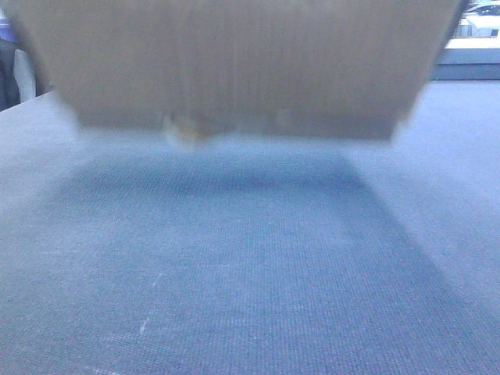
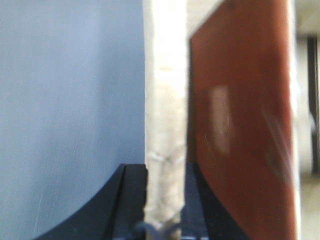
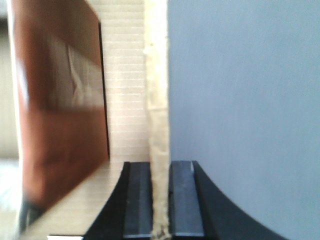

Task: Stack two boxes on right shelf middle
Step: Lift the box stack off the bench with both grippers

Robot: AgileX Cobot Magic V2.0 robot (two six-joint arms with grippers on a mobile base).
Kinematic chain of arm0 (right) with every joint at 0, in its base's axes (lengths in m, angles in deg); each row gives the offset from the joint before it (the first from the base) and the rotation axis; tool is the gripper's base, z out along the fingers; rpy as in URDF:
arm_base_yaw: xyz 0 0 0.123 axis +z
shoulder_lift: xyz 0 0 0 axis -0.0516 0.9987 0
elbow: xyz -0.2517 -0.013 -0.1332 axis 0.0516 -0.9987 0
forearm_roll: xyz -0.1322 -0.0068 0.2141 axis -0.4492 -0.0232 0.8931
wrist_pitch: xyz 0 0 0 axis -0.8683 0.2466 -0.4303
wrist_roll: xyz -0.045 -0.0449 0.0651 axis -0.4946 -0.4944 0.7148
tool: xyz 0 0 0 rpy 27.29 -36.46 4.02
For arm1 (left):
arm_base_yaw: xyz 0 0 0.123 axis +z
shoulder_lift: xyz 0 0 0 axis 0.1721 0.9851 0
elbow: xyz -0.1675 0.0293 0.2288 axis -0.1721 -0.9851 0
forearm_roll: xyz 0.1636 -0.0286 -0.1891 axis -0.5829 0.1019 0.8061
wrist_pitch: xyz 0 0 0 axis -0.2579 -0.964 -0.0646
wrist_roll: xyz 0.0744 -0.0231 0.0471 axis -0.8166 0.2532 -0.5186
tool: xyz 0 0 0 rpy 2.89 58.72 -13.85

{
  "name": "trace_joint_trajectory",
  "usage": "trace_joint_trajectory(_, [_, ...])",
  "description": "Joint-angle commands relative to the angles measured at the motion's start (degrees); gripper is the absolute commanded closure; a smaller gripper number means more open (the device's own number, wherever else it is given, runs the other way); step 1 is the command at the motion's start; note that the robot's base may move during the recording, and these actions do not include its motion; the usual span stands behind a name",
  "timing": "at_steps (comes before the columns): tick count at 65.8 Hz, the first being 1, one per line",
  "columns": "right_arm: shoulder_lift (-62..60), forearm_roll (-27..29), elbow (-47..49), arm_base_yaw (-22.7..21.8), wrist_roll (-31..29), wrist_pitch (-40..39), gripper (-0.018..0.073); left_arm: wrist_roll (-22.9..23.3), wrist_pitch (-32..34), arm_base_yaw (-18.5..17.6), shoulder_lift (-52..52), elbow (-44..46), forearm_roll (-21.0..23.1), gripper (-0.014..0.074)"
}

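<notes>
A brown cardboard box (image 1: 234, 62) fills the top of the front view, held above the dark grey felt-like surface (image 1: 250, 273). A crumpled yellowish tape scrap (image 1: 186, 131) hangs at its lower edge. My left gripper (image 2: 165, 200) is shut on one wall of the box (image 2: 165, 100). My right gripper (image 3: 160, 195) is shut on the opposite wall (image 3: 157, 75). The box's interior (image 3: 127, 90) and a reddish-brown flap (image 2: 240, 125) show in the wrist views. The second box and the steel shelf are out of view.
The box casts a broad shadow (image 1: 234, 203) on the felt surface beneath it. A pale ledge (image 1: 473, 55) shows at the far right behind the surface. Dark shapes (image 1: 16, 74) stand at the far left.
</notes>
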Motion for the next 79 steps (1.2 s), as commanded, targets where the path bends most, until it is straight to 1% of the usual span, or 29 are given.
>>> trace_joint_trajectory(1, [-0.5,-3.7,2.4,-1.9,0.6,-2.8,0.072,0.4,2.8,0.0,0.4,4.0,-1.0,0.0707])
trace_joint_trajectory(6, [-0.5,-4.4,4.3,-2.7,0.4,-3.2,0.072,0.4,4.2,0.1,0.9,6.0,-1.7,0.0707])
trace_joint_trajectory(16, [0.5,-4.9,6.7,-3.2,0.4,-4.3,0.0721,0.4,6.5,1.2,0.9,7.3,-1.4,0.0707])
trace_joint_trajectory(25, [1.5,-5.0,6.7,-3.2,-3.2,-7.7,0.0721,0.4,8.6,1.1,0.9,7.3,-1.5,0.0707])
trace_joint_trajectory(33, [1.6,-5.0,6.7,-3.2,-3.4,-7.7,0.0722,0.4,11.2,1.1,0.9,7.3,-1.7,0.0707])
trace_joint_trajectory(42, [1.6,-5.0,6.7,-3.2,-4.4,-7.6,0.0722,0.4,11.1,1.1,0.9,7.3,-1.5,0.0707])
trace_joint_trajectory(48, [1.6,-5.0,6.7,-3.2,-6.6,-8.0,0.0722,0.4,11.0,1.1,0.9,7.3,-1.5,0.0707])
trace_joint_trajectory(65, [1.6,-4.9,6.7,-3.2,-6.2,-8.1,0.0722,0.4,10.6,1.1,0.9,7.3,-1.5,0.0707])
trace_joint_trajectory(79, [1.6,-4.9,6.7,-3.8,-5.5,-11.8,0.0722,0.4,10.6,1.1,0.9,7.3,-1.5,0.0707])
